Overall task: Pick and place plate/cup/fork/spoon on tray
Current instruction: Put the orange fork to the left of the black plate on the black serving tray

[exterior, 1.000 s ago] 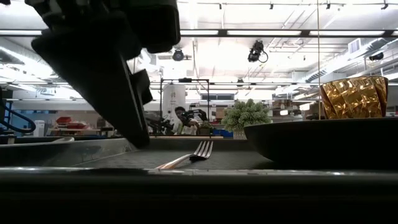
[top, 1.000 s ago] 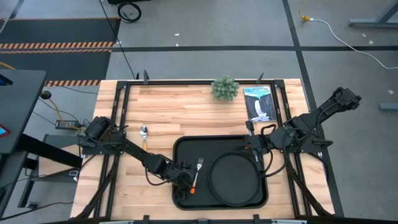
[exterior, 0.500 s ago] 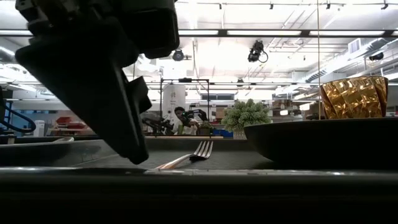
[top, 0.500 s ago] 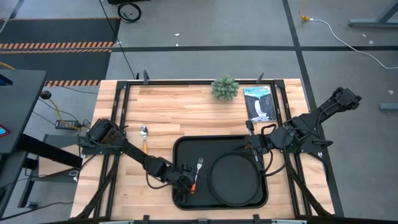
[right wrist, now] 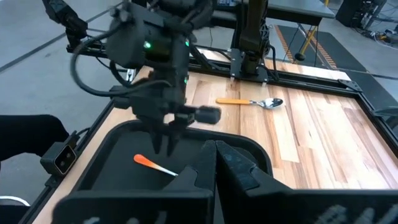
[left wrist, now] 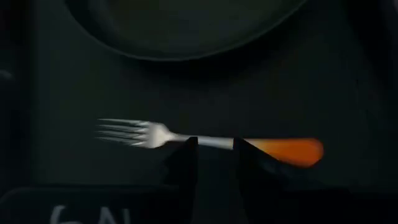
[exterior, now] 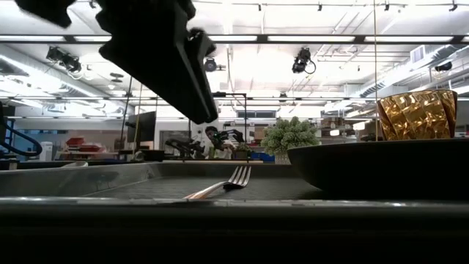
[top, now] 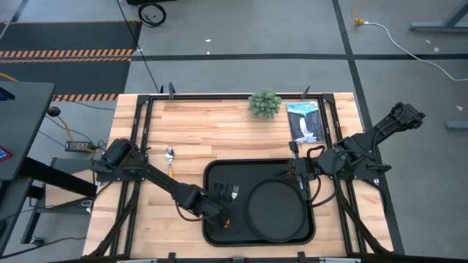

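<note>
**Fork on the tray, left arm lifting clear**

Since a second ago the left gripper (top: 221, 210) has risen off the fork (top: 232, 199); the fork, plate and right arm have not shifted.

High view: the fork lies on the tray (top: 213, 172), left of the plate (top: 275, 210). The spoon (top: 170, 160) waits on the table, off the tray's far-left corner. The right gripper (top: 300, 180) hangs over the tray's right side near the plate rim; its fingers are closed.

Low view: the fork (exterior: 220, 185) rests flat on the tray floor, the left arm's dark bulk well above it. A gold object shows behind the plate (exterior: 381, 164).

Left wrist view: the left fingers (left wrist: 184, 163) stand apart, empty, straddling the fork's neck (left wrist: 208, 142) from above.

Right wrist view: the left gripper (right wrist: 166, 134) hovers over the orange handle (right wrist: 148, 163); the spoon (right wrist: 250, 101) lies beyond.

Risk, as I judge it: swinging toward the spoon too low could clip the fork or the tray lip, and the slim spoon lying flat on wood may slip from a shallow pinch.
</note>
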You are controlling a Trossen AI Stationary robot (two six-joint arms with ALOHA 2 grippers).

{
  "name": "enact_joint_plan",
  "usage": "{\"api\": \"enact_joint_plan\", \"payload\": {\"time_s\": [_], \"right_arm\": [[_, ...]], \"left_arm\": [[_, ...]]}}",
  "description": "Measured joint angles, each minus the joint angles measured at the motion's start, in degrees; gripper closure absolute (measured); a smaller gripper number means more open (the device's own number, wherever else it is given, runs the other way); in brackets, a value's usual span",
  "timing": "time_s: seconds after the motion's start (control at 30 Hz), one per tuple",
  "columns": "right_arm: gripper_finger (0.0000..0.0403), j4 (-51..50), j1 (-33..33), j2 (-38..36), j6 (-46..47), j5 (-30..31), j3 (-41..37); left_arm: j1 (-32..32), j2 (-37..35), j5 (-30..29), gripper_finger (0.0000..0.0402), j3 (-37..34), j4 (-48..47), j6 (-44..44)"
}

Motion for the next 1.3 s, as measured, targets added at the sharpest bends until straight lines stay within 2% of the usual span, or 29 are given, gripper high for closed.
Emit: {"api": "enact_joint_plan", "payload": {"time_s": [0.1, 0.47, 0.63, 1.07, 1.3], "right_arm": [[0.0391, 0.02, 0.00, 0.00, 0.09, 0.03, 0.00], [0.0391, 0.44, 0.00, 0.00, 2.01, 0.03, 0.00], [0.0391, 0.42, 0.00, 0.00, 2.99, 0.07, 0.00], [0.0391, 1.04, 0.00, 0.00, 3.65, 0.21, 0.00], [0.0391, 1.57, 0.00, 0.00, 4.52, 0.23, 0.02]], "left_arm": [[0.95, 0.00, -2.33, 0.0292, 0.81, -2.13, 6.02], [3.53, 3.50, -0.07, 0.0292, 0.27, -1.27, 25.17], [2.77, 4.29, -0.62, 0.0292, 0.35, 1.68, 37.40], [5.03, 6.75, 1.45, 0.0292, 0.31, 2.54, 53.65], [5.35, 6.78, 1.52, 0.0292, 0.27, 3.19, 59.48]]}}
